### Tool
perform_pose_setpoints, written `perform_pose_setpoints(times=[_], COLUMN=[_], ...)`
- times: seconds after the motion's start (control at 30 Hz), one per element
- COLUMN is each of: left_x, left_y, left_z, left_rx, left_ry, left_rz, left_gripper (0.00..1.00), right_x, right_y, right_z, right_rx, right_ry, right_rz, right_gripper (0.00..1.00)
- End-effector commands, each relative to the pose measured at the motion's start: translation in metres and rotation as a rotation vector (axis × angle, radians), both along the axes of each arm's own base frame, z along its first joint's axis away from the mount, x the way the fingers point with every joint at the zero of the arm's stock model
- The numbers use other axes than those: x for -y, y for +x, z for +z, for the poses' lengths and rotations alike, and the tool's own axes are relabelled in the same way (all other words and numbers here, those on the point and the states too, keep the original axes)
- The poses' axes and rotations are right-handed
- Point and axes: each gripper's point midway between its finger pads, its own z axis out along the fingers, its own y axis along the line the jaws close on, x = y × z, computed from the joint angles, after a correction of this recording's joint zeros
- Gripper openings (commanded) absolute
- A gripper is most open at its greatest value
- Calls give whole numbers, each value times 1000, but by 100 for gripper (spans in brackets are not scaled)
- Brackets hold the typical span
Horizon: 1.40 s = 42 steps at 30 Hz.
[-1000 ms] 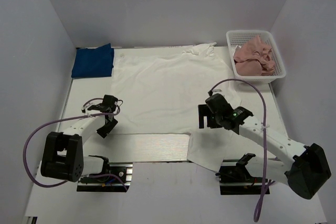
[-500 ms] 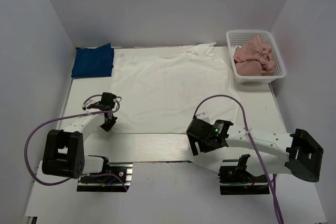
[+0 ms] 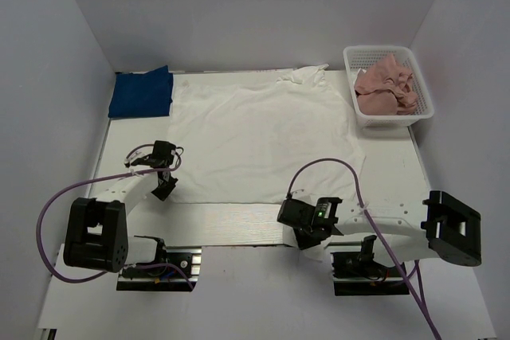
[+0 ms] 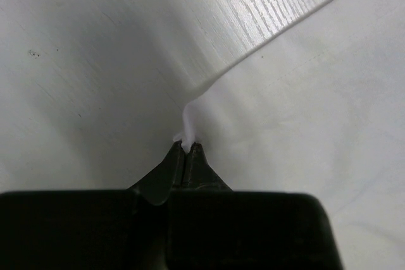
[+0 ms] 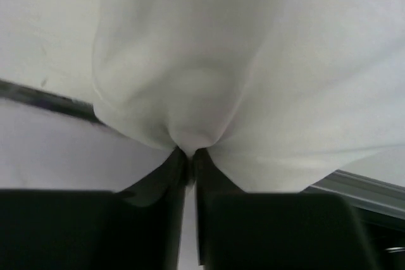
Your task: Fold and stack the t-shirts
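The white t-shirt (image 3: 255, 133) lies spread flat, plain side up, over the middle of the table. My left gripper (image 3: 166, 189) is shut on its near left corner; the left wrist view shows a pinch of the white t-shirt (image 4: 316, 93) rising from the closed tips of the left gripper (image 4: 186, 147). My right gripper (image 3: 303, 236) is low at the table's near edge, shut on the shirt's overhanging near right corner. In the right wrist view the white t-shirt (image 5: 221, 61) bunches into the right gripper (image 5: 190, 153). A folded blue t-shirt (image 3: 142, 93) lies back left. The pink t-shirt (image 3: 385, 85) sits crumpled in the basket.
The white mesh basket (image 3: 422, 109) stands at the back right corner. A bare strip of table (image 3: 223, 224) runs along the near edge between the two grippers. Grey walls close in the left, back and right sides. Purple cables loop above both arms.
My right arm swung down from above the shirt to the near edge and shut on the hanging corner. The left gripper closed on the near left corner and barely moved.
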Motion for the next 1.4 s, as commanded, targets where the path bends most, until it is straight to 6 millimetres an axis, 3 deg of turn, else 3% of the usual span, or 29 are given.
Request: perform_pose_setpoints(times=[0.0, 0.07, 0.27, 0.43, 0.6, 0.7, 0.73, 0.8, 0.83, 0.9, 0.93, 0.97, 1.0, 1.03, 1.07, 1.1, 1.13, 1.17, 1.2, 1.23, 1.27, 1.3, 1.33, 1.37], left_x=[4, 4, 7, 7, 13, 11, 12, 9, 7, 5, 3, 4, 2, 2, -1, -2, -1, -5, -4, -9, -6, -6, -10, -10], left_y=[-3, -2, 9, 24, 52, 66, 75, 85, 97, 108, 119, 123, 135, 141, 146, 160, 166, 172, 188, 195, 208, 214, 217, 223], left_z=[8, 9, 29, 44, 57, 64, 70, 68, 75, 70, 78, 77, 84, 76, 75, 81, 70, 68, 75, 73, 70, 69, 69, 77], left_rx=[-6, 4, 66, 89, 133, 129, 147, 145, 171, 152, 166, 156, 177, 155, 152, 179, 152, 149, 177, 178, 171, 164, 155, 158], left_ry=[-26, -28, -46, -37, -53, -31, -33, -23, -26, -23, -24, -23, -24, -22, -21, -34, -32, -31, -30, -29, -34, -31, -29, -29], left_rz=[-10, -10, -14, -11, -15, -7, -8, 6, 15, 25, 34, 34, 43, 43, 54, 58, 59, 69, 60, 70, 43, 35, 45, 45], left_gripper=[0, 0, 0, 0, 0, 0, 0, 0, 0, 0, 0, 0, 0, 0, 0, 0, 0, 0, 7, 20, 60, 84, 98, 100], right_x=[35, 36, 17, 24, 15, 9, 13, 1, 1, 3, -3, 9, 8, 2, 13, 8, 8, 21, 17, 18, 25, 23, 22, 20], right_y=[12, 21, 63, 111, 162, 201, 220, 239, 262, 279, 295, 305, 311, 327, 340, 355, 364, 375, 395, 399, 416, 420, 436, 445], right_z=[-14, -7, 28, 53, 83, 99, 113, 118, 136, 127, 137, 135, 135, 133, 132, 148, 127, 125, 136, 122, 131, 115, 117, 112], right_rx=[82, 125, 276, 386, 483, 550, 586, 595, 641, 619, 632, 626, 619, 616, 615, 642, 602, 602, 625, 589, 613, 572, 580, 564], right_ry=[-138, -140, -72, -66, 14, 35, 51, 96, 140, 109, 111, 80, 83, 81, 75, 109, 74, 62, 74, 52, 58, 48, 55, 47], right_rz=[-95, -126, -146, -207, -226, -250, -301, -278, -311, -275, -272, -288, -276, -274, -302, -307, -302, -334, -342, -339, -357, -344, -352, -347], right_gripper=[8, 0, 0, 0, 0, 0, 0, 0, 0, 0, 0, 0, 0, 0, 0, 0, 0, 0, 0, 0, 0, 17, 52, 90])
